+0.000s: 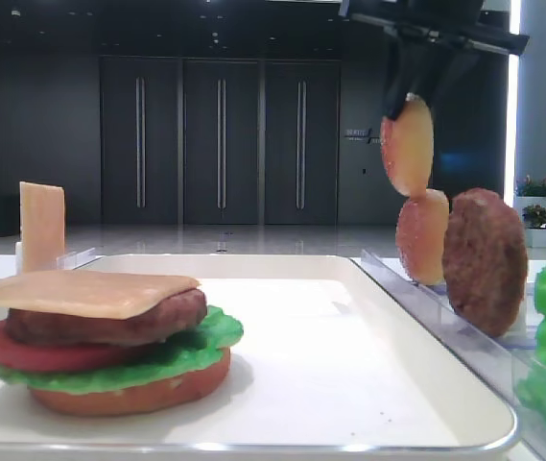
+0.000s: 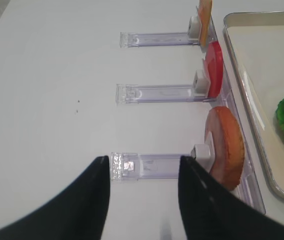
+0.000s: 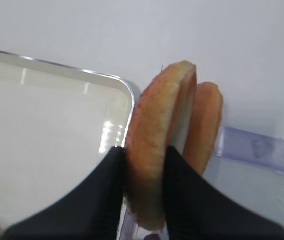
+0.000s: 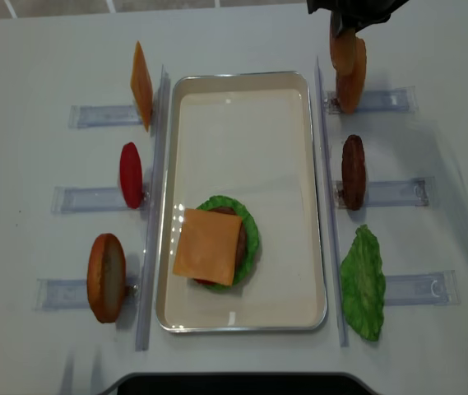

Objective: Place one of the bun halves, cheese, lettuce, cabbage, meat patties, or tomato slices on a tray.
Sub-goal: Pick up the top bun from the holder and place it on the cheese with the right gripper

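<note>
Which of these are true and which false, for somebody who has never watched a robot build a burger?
1. The right gripper is clamped on a bun top. True.
2. The stack on the tray is topped by a cheese slice. True.
3. The held bun is already resting on the stack. False: it hangs in the air near the tray's far right corner, above a second bun that stands on edge in its holder.
4. The left gripper is carrying a tomato slice. False: its jaws stand open and empty, over the table, beside the rack with the orange bun.
5. The tray holds two meat patties. False: one patty stands in a rack to the right of the tray.
</note>
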{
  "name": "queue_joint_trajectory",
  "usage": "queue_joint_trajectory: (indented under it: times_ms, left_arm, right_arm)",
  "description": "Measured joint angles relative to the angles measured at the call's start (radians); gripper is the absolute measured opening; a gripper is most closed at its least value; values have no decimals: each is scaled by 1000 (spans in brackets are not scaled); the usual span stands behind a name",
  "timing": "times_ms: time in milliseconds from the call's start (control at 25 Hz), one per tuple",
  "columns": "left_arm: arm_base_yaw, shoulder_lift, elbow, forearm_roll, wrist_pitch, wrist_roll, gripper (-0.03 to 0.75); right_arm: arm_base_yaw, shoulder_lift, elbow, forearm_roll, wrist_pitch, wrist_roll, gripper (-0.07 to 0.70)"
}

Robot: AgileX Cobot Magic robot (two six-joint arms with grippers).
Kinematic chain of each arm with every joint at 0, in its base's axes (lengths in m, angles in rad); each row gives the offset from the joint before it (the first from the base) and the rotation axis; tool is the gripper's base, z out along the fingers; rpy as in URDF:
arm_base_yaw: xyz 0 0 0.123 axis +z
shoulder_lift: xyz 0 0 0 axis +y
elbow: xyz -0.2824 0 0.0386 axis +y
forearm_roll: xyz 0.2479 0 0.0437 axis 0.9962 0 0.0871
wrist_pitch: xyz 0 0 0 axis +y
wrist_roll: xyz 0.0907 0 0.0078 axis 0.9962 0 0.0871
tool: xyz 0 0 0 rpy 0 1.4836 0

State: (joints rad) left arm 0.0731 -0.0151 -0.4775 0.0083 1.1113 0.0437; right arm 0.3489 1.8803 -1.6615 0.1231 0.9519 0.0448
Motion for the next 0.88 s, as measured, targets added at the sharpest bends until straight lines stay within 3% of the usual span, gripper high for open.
queue_joint_trajectory:
  times_ms: [360, 680, 880]
  left_arm:
    - [0, 0, 0, 0, 0, 0, 345]
    - [0, 0, 0, 0, 0, 0, 345]
    - [0, 0, 0, 0, 0, 0, 345]
  right_arm:
    - [0, -98, -1, 3, 89, 37, 171]
    - [16, -147, -1, 19, 261, 94, 171]
    - [99, -272, 23, -9, 269, 161, 170]
